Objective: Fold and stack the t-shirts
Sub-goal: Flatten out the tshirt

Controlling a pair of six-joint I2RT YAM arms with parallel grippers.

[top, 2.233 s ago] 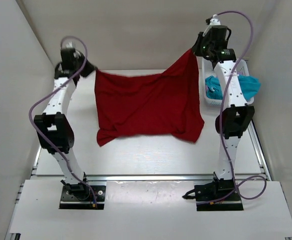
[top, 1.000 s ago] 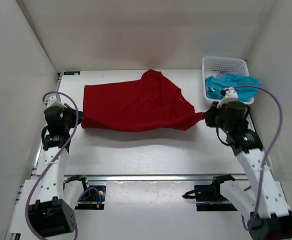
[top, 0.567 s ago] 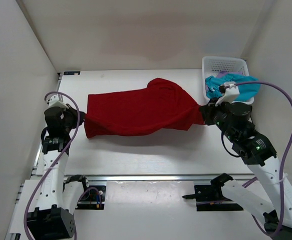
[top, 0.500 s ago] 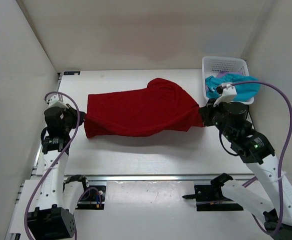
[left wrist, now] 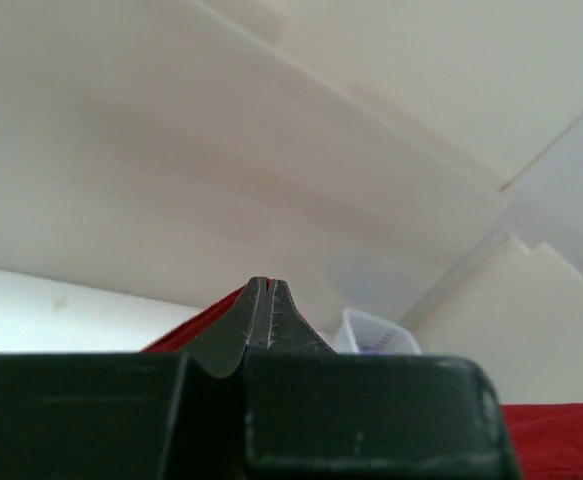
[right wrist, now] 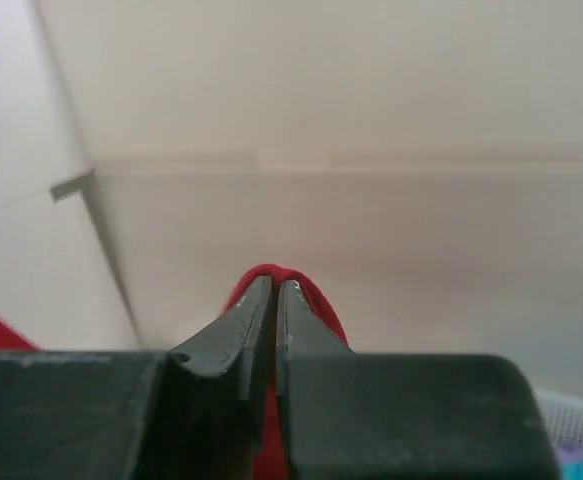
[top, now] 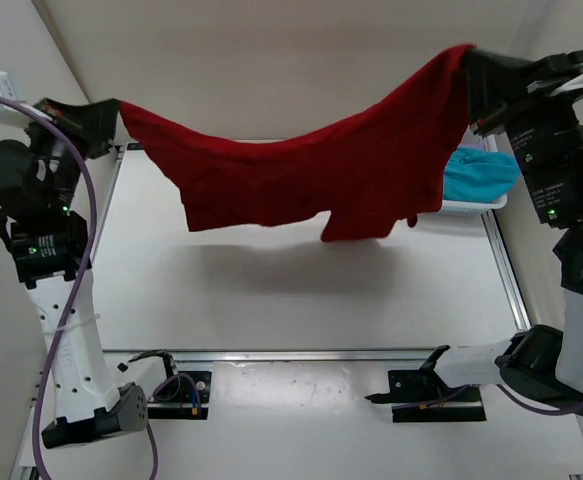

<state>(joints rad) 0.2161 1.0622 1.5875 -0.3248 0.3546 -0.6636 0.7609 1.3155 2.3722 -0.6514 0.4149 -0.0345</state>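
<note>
a white bench [top: 271, 300] lies between pale walls [top: 271, 60], seen from above. the left tool [top: 112, 108] is held high at the left side, its jaws pressed together on one end of the deep red t-shirt [top: 311, 170]; the left wrist view shows red cloth nipped between its dark tips. the right tool [top: 469, 62] is up at the right side, pinching the other end, and a red fold curls around its tips in the right wrist view. the shirt hangs between them in a sagging span, clear of the bench, one flap dangling lowest right of the middle. behind its right part the teal t-shirt [top: 481, 170] drapes over the white mesh basket [top: 468, 207] at the bench's far right corner.
</note>
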